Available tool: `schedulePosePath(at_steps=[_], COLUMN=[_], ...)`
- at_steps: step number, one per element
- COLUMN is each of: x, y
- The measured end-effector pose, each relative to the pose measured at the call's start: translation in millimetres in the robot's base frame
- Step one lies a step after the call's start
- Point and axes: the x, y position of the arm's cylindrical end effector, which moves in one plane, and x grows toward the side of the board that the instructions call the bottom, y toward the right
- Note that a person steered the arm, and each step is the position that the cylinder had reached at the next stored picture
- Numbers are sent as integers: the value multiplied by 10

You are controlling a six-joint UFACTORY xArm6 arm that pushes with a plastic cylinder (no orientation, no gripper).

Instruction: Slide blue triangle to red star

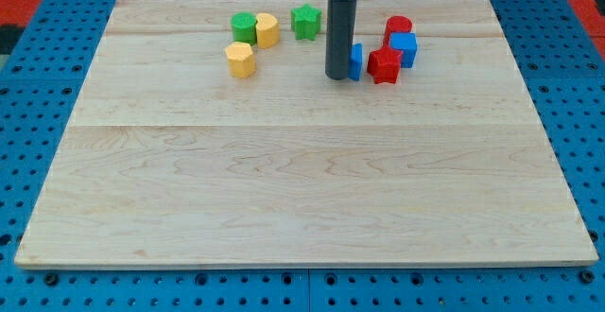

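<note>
The blue triangle (pixel 355 62) stands on the wooden board near the view's top, a little right of centre. It is partly hidden behind my rod and sits just left of the red star (pixel 384 65), close to it or touching. My tip (pixel 337 76) rests on the board against the blue triangle's left side. A blue cube (pixel 404 47) and a red cylinder (pixel 398 26) sit just right of and above the red star.
A green star (pixel 305 21) is at the top, left of my rod. A yellow block (pixel 267 30) and a green cylinder (pixel 245 28) stand side by side further left. Another yellow block (pixel 241 60) sits below them.
</note>
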Motion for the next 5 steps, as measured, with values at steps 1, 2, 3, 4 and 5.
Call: schedulePosePath(at_steps=[1, 2, 3, 4, 5], x=[0, -7, -70, -206, -255], y=[97, 101, 101, 136, 288])
